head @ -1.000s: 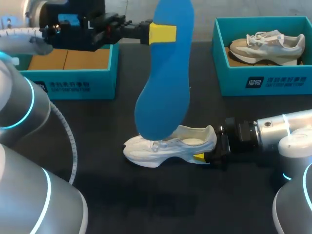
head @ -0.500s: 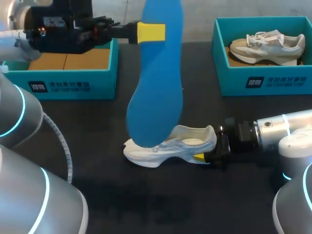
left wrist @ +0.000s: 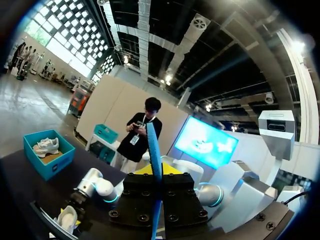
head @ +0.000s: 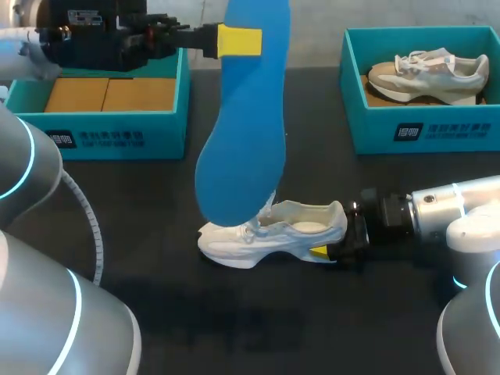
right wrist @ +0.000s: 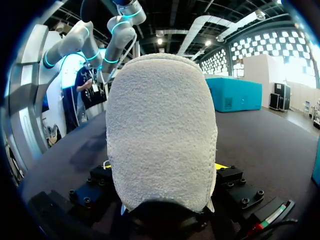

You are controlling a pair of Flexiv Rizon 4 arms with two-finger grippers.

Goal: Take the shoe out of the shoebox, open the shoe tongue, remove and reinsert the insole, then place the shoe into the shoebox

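In the head view, the left gripper (head: 239, 41) was closed on the blue insole (head: 242, 133), pinching it at its narrow heel end high above the table (head: 234, 328). The insole hung with its long axis close to upright, and its broad toe end was lowest, over the laced forefoot of the white shoe (head: 289, 230). Contact between the two could not be confirmed. The shoe stood on its sole near the middle of the table, outside the empty shoebox (head: 117, 137). Its long axis lay across the table, toe toward the left arm's side and heel at the right gripper (head: 332, 251). Whether that gripper was clamped on the heel could not be determined. A second shoebox (head: 422, 129) held a second shoe (head: 430, 72). In the left wrist view, the insole (left wrist: 154, 150) was seen edge-on, pressed between the fingers, with the shoe (left wrist: 66, 218) well below and to one side. In the right wrist view, the heel of the shoe (right wrist: 160, 130) was between the gripper's spread fingers. Reinsertion was judged to depend on the shoe's opening, which lay below the insole's toe end and toward the heel side.
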